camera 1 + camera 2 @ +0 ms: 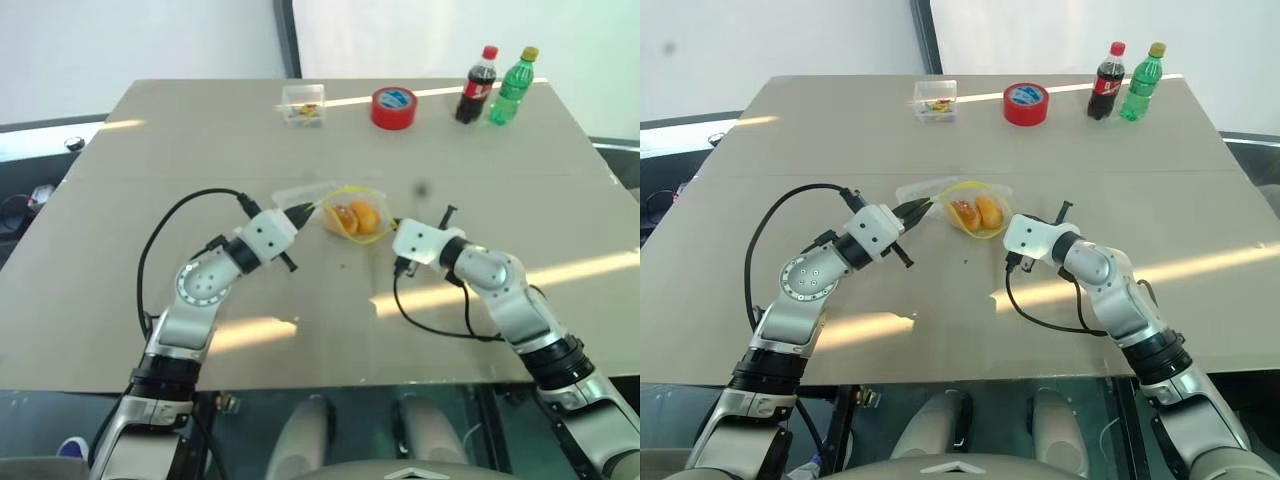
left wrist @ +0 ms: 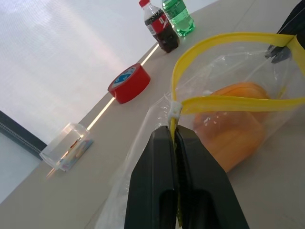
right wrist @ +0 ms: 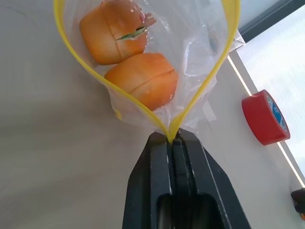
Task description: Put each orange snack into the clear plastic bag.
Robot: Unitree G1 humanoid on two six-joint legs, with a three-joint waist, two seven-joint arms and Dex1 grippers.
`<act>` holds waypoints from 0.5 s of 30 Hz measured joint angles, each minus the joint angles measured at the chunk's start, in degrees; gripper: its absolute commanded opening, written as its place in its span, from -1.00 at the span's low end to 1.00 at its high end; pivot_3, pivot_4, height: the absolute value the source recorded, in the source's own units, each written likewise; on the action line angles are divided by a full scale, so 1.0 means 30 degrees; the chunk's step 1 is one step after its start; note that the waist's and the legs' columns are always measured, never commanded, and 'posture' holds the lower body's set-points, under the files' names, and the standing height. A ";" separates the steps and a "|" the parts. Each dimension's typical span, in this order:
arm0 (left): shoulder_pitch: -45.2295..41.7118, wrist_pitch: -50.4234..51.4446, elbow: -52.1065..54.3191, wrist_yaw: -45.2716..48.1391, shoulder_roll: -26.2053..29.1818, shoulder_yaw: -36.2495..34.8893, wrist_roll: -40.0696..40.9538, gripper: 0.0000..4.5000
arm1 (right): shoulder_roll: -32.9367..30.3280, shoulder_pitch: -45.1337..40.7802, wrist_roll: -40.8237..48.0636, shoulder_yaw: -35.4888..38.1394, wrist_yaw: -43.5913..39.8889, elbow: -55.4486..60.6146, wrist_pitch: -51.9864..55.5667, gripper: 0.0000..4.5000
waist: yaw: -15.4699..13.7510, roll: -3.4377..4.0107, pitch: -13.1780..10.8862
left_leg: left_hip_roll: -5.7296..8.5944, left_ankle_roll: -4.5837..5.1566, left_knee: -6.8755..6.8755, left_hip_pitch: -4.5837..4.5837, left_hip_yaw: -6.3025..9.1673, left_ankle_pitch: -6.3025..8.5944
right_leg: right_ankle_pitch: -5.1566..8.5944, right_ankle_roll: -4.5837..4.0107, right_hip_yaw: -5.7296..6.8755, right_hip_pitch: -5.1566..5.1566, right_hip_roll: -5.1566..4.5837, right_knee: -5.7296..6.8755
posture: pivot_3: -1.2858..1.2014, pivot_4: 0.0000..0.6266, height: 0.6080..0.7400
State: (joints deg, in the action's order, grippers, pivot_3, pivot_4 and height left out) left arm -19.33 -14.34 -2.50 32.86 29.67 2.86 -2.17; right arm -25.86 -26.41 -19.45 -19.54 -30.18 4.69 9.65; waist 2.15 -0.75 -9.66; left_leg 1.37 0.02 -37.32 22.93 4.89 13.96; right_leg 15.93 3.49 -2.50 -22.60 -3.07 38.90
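Both black two-finger grippers sit nearest, each clenched on the yellow zip strip of the crinkled clear plastic bag (image 1: pixel 352 215): left gripper (image 2: pixel 175 136) pinches one end of the strip, right gripper (image 3: pixel 172 138) pinches the opposite end, jaws fully closed with only the strip between them. Bag hangs stretched between the two grippers, mouth spread into a yellow loop. Two oval orange snacks with glossy crusts (image 3: pixel 127 55) lie inside the bag, just past the right gripper's tips, touching each other, so loading looks done.

Step in hand, by my read: hold or close the mouth. To do it well, keep both pinches on the strip itself, not the thin film, keep light tension so the strip stays straight, and keep the mouth from tipping down so the snacks can't slide out.

Bag's long axis runs gripper to gripper, along the strip; its closed end points away from the robot.

Farther beyond the grippers on the beige table (image 1: pixel 150 150): small clear rigid box (image 1: pixel 303 104), red tape roll (image 1: pixel 394 107), cola bottle (image 1: pixel 477 85), green bottle (image 1: pixel 513 86).
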 measured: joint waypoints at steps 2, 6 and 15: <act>-0.0248 0.0013 -0.0091 -0.0083 -0.0052 0.0002 -0.0009 -1.00 | -0.0139 -0.0011 0.0050 0.0215 -0.0088 0.0003 0.0041 -0.98 | -0.0008 0.0000 0.0000 | 0.0001 0.0000 0.0000 0.0000 0.0002 0.0000 | 0.0000 0.0000 0.0003 0.0000 0.0000 0.0001 | 0.03 -0.52 1.00; -0.1862 0.0306 -0.0596 -0.0436 -0.0278 -0.0074 0.0015 -1.00 | -0.0916 -0.1177 0.0045 0.0883 -0.0102 -0.0452 0.0029 -0.98 | -0.0100 -0.0005 -0.0008 | 0.0020 0.0000 -0.0027 0.0011 0.0011 -0.0001 | -0.0002 0.0002 0.0013 0.0002 -0.0006 0.0011 | 0.03 -0.52 1.00; -0.8355 -0.0643 -0.5453 -0.0235 -0.0769 0.0373 0.0507 -1.00 | -0.3155 -0.6741 -0.0142 0.2314 0.1292 -0.4777 -0.2205 -0.98 | 0.0051 -0.0011 -0.0010 | 0.0036 -0.0078 -0.0007 0.0037 -0.0027 -0.0047 | 0.0000 0.0000 -0.0005 -0.0027 0.0000 -0.0030 | 0.03 -0.52 1.00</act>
State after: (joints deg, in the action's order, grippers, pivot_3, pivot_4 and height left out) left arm -44.39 -16.27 -18.85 32.15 27.36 3.97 -0.65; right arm -35.33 -46.63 -19.87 -12.60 -26.30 -9.64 3.03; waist 2.30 -0.78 -9.69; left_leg 1.48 -0.22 -37.34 23.04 4.81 13.82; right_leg 15.93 3.50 -2.51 -22.68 -3.07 38.81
